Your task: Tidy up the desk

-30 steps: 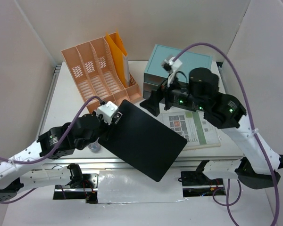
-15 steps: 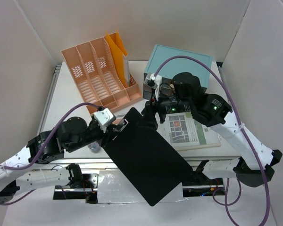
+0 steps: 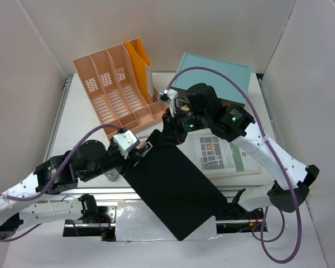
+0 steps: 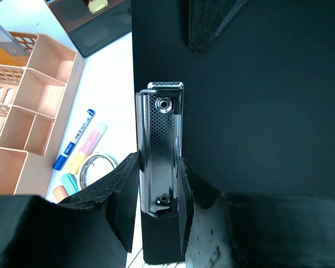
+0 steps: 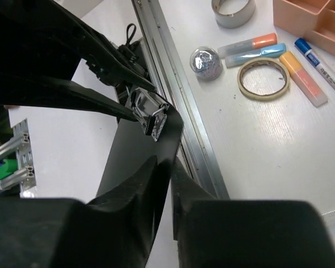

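A black clipboard point(image 3: 173, 187) hangs tilted over the near edge of the white desk point(image 3: 81, 120), one corner past the front rail. My left gripper point(image 3: 140, 151) is shut on its metal clip point(image 4: 159, 145), with a pad point(image 4: 123, 201) on each side of the clip. My right gripper point(image 3: 166, 133) reaches in from the right. In the right wrist view the right gripper point(image 5: 170, 164) is pinched shut on the board's thin upper edge, just behind the clip point(image 5: 153, 120). The board point(image 5: 134, 162) slopes down beyond the aluminium rail point(image 5: 178, 95).
A pink slotted organizer point(image 3: 117, 84) stands at the back left, a teal cabinet point(image 3: 215, 70) at the back right. A printed booklet point(image 3: 220, 153) lies under the right arm. Markers point(image 5: 307, 84), a tape ring point(image 5: 263, 78), a foil ball point(image 5: 206, 62) and a grey roll point(image 5: 233, 8) lie on the desk.
My right arm swung left to the clipboard's upper edge and its jaws closed on it. The left arm turned the clipboard a little, its lower corner now further past the front rail.
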